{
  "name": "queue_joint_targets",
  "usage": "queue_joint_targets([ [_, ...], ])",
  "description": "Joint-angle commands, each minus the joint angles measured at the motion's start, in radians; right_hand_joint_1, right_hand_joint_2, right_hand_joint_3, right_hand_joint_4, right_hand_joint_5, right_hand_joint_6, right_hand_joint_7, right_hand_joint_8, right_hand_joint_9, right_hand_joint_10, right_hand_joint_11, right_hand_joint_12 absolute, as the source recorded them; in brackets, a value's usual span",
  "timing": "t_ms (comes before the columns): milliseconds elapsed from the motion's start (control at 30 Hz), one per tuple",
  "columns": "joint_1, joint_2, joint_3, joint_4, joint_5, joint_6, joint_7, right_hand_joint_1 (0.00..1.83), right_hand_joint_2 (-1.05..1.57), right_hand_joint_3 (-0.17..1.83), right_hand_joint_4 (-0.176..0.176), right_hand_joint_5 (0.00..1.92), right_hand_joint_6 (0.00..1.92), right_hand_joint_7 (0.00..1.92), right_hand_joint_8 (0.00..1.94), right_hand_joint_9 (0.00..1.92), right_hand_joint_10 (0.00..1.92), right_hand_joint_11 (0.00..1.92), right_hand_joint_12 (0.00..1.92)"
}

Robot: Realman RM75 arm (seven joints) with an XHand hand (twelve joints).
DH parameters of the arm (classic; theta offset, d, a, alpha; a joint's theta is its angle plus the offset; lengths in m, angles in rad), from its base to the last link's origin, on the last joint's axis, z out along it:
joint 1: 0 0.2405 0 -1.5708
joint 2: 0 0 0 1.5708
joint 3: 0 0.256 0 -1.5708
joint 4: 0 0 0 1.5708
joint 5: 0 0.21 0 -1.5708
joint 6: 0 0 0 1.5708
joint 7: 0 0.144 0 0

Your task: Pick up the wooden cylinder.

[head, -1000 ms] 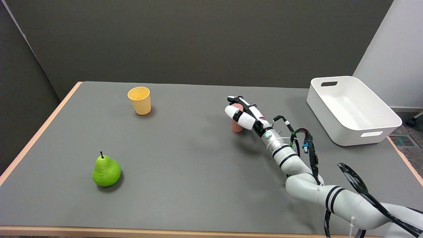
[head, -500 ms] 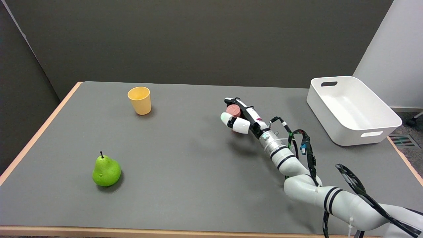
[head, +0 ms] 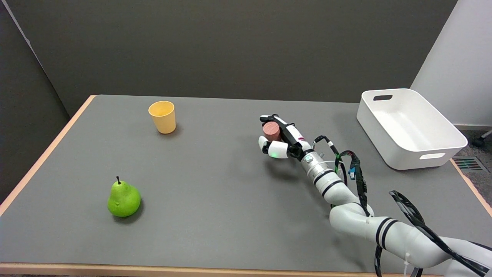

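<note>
Black-and-white fingers (head: 273,150) of the right hand (head: 280,138) wrap the wooden cylinder (head: 271,131), holding it upright, apparently just off the grey bench (head: 215,184) right of centre. White bin (head: 408,127) sits at the far right, yellow cup (head: 162,116) far left, green pear (head: 123,199) near left.

cup (head: 162,116) far left | pear (head: 123,199) near left | bin (head: 409,127) far right
</note>
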Motion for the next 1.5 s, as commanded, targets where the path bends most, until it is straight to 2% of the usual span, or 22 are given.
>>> queue_joint_targets([
  [33, 0.016, -0.002, 0.005, -0.010, 0.003, 0.010, 0.001, 0.81, 1.25, 0.29, 0.060, 0.50, 1.69, 0.59, 0.79, 0.54, 0.98, 0.45, 1.48],
  [100, 0.018, -0.002, 0.005, -0.013, 0.003, 0.019, 0.001, 1.10, 1.23, 0.16, -0.059, 0.53, 1.70, 0.76, 1.23, 0.65, 1.14, 0.48, 1.77],
  [167, 0.018, -0.002, 0.005, -0.014, 0.003, 0.020, 0.001, 1.15, 1.25, 0.08, -0.098, 0.52, 1.66, 0.81, 1.33, 0.72, 1.18, 0.43, 1.89],
  [267, 0.017, -0.002, 0.006, -0.015, 0.003, 0.020, 0.001, 1.17, 1.32, -0.05, -0.156, 0.51, 1.58, 0.83, 1.41, 0.79, 1.24, 0.30, 1.92],
  [400, 0.015, -0.002, 0.008, -0.016, 0.003, 0.020, 0.001, 1.16, 1.31, -0.02, -0.145, 0.49, 1.57, 0.80, 1.47, 0.82, 1.24, 0.44, 1.92],
  [467, 0.015, -0.002, 0.008, -0.016, 0.003, 0.023, 0.001, 1.16, 1.20, 0.16, -0.106, 0.55, 1.54, 0.83, 1.40, 0.78, 1.28, 0.47, 1.92],
  [533, 0.015, -0.002, 0.008, -0.016, 0.003, 0.025, 0.001, 1.15, 1.20, 0.18, -0.083, 0.55, 1.55, 0.82, 1.40, 0.77, 1.30, 0.50, 1.92],
  [600, 0.011, -0.002, 0.008, -0.016, 0.014, 0.029, 0.003, 1.28, 0.97, 0.74, 0.110, 0.46, 1.56, 0.68, 1.74, 0.73, 1.70, 0.51, 1.92],
  [633, 0.010, -0.002, 0.008, -0.016, 0.022, 0.032, 0.004, 1.29, 0.94, 0.84, 0.135, 0.42, 1.59, 0.64, 1.83, 0.72, 1.81, 0.47, 1.92],
  [667, 0.008, -0.002, 0.008, -0.016, 0.026, 0.037, 0.004, 1.28, 0.96, 0.87, 0.134, 0.39, 1.63, 0.62, 1.89, 0.70, 1.88, 0.42, 1.92],
  [700, 0.007, -0.002, 0.008, -0.016, 0.023, 0.040, 0.004, 1.21, 1.04, 0.77, 0.047, 0.38, 1.72, 0.57, 1.92, 0.69, 1.92, 0.32, 1.92],
  [733, 0.007, -0.001, 0.008, -0.016, 0.020, 0.042, 0.001, 1.09, 1.18, 0.56, -0.107, 0.40, 1.84, 0.49, 1.93, 0.70, 1.92, 0.17, 1.92],
  [767, 0.007, -0.001, 0.008, -0.015, 0.019, 0.043, -0.002, 1.04, 1.25, 0.47, -0.176, 0.41, 1.90, 0.46, 1.94, 0.70, 1.92, 0.09, 1.92],
  [800, 0.007, -0.001, 0.008, -0.015, 0.018, 0.043, -0.004, 1.04, 1.25, 0.46, -0.176, 0.42, 1.89, 0.46, 1.94, 0.72, 1.92, 0.04, 1.92],
  [833, 0.007, -0.001, 0.008, -0.015, 0.017, 0.043, -0.005, 1.01, 1.22, 0.47, -0.136, 0.45, 1.85, 0.43, 1.94, 0.71, 1.92, 0.01, 1.92],
  [900, 0.009, -0.001, 0.008, -0.015, 0.011, 0.046, -0.006, 0.89, 1.06, 0.58, 0.044, 0.62, 1.69, 0.30, 1.94, 0.63, 1.92, 0.00, 1.92],
  [967, 0.011, -0.001, 0.008, -0.016, 0.003, 0.049, -0.006, 0.88, 1.02, 0.70, 0.030, 0.61, 1.76, 0.12, 1.94, 0.52, 1.92, 0.00, 1.92],
  [1033, 0.012, -0.002, 0.008, -0.017, 0.005, 0.054, -0.006, 0.85, 1.03, 0.79, -0.020, 0.57, 1.87, 0.00, 1.94, 0.28, 1.92, 0.00, 1.92],
  [1067, 0.012, -0.002, 0.008, -0.017, 0.009, 0.056, -0.006, 0.84, 1.04, 0.79, -0.031, 0.56, 1.89, 0.00, 1.94, 0.27, 1.92, 0.00, 1.92],
  [1167, 0.012, -0.002, 0.010, -0.020, 0.015, 0.066, -0.006, 0.84, 1.04, 0.81, -0.033, 0.55, 1.92, 0.00, 1.94, 0.35, 1.92, 0.00, 1.92],
  [1267, 0.012, -0.002, 0.012, -0.020, 0.015, 0.067, -0.006, 1.01, 0.77, 0.68, -0.002, 0.43, 1.92, 0.06, 1.94, 0.43, 1.92, 0.00, 1.92],
  [1500, 0.015, -0.002, 0.013, -0.020, 0.015, 0.067, -0.006, 1.03, 0.80, 0.66, -0.019, 0.43, 1.92, 0.17, 1.94, 0.55, 1.92, 0.00, 1.92],
])
